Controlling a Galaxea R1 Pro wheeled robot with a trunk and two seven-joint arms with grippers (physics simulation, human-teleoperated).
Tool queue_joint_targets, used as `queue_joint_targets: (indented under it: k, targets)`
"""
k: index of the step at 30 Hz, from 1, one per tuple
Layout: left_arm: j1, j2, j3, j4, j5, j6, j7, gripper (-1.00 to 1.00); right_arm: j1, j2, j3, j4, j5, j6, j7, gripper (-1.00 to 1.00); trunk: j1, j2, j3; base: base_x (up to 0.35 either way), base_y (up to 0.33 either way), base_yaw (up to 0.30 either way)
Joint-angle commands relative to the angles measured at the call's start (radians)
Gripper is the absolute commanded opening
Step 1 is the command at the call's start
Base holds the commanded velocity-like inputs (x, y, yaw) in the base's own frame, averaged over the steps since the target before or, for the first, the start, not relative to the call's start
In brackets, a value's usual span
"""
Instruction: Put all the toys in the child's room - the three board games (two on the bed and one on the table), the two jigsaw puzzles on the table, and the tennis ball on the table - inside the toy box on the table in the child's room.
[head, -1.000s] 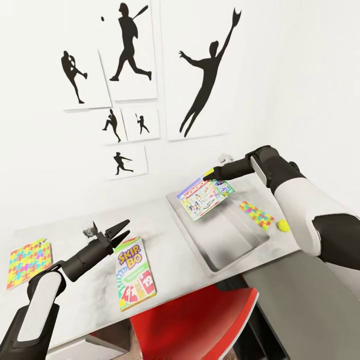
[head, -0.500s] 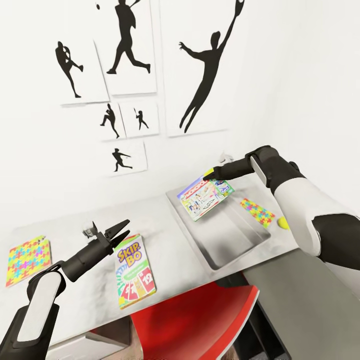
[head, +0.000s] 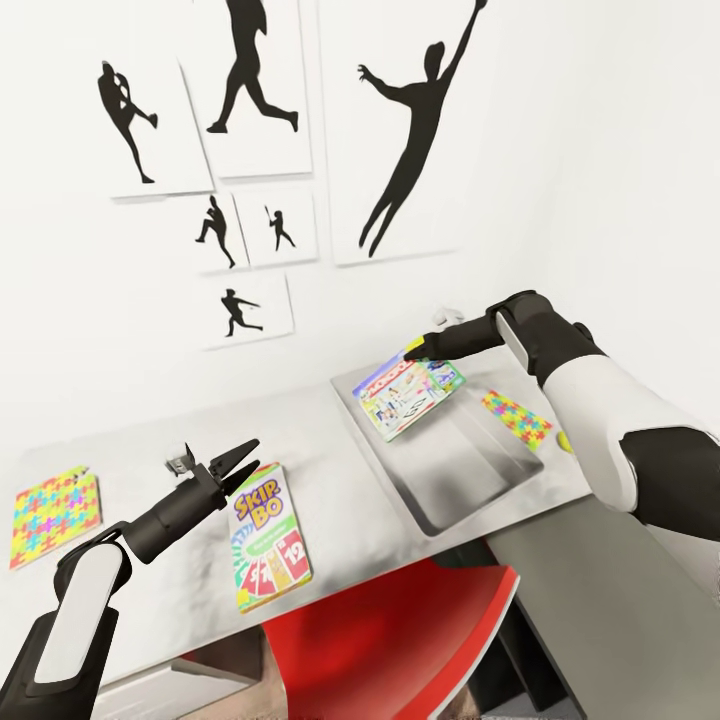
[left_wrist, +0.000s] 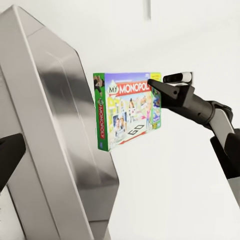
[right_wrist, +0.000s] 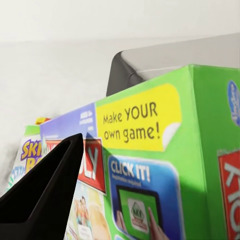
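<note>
Gripping green-edged Monopoly board game (head: 412, 395) over grey toy box (head: 470, 478), right fingers (head: 418, 347) clamped, left fingers (head: 240, 458) apart.

green-edged Monopoly box (head: 412, 394), grey toy box (head: 470, 470), multicoloured puzzle (head: 54, 518), red chair (head: 400, 640)

We see a toy box (head: 440, 470) that looks like brushed metal, smooth with a soft sheen along its sloping walls. The Monopoly box (head: 410, 394) and the Skip-Bo box (head: 266, 535) look like glossy printed cardboard. The table (head: 130, 480) top is a matt pale grey, faintly mottled. The right gripper (head: 416, 349) and left gripper (head: 243, 458) appear as matt black plastic, and the chair (head: 400, 640) is smooth red plastic.
</note>
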Motion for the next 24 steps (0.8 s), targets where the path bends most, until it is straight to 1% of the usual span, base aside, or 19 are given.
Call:
queue_joint_targets:
  k: [1, 5, 9, 24]
  targets:
    - [-0.001, 0.000, 0.001, 0.000, 0.001, 0.006, -0.002, 1.00, -0.001, 0.003, 0.001, -0.001, 0.010, 0.001, 0.004, -1.00, 0.000, -0.002, -0.003, 0.000, 0.000, 0.000]
    - [-0.001, 0.000, 0.001, 0.000, 0.001, 0.006, -0.002, 1.00, -0.001, 0.013, 0.001, -0.002, 0.009, 0.000, -0.029, -1.00, 0.000, -0.002, -0.010, 0.000, 0.000, 0.000]
    - [0.000, 0.000, 0.001, 0.000, 0.001, 0.006, -0.002, 1.00, -0.002, 0.017, 0.000, -0.002, 0.009, -0.002, -0.049, -1.00, 0.000, -0.002, -0.016, 0.000, 0.000, 0.000]
    - [0.000, 0.000, 0.001, 0.000, 0.000, 0.006, -0.002, 1.00, -0.027, 0.020, -0.001, -0.004, 0.009, -0.003, -0.069, -1.00, 0.000, -0.002, -0.041, 0.000, 0.000, 0.000]
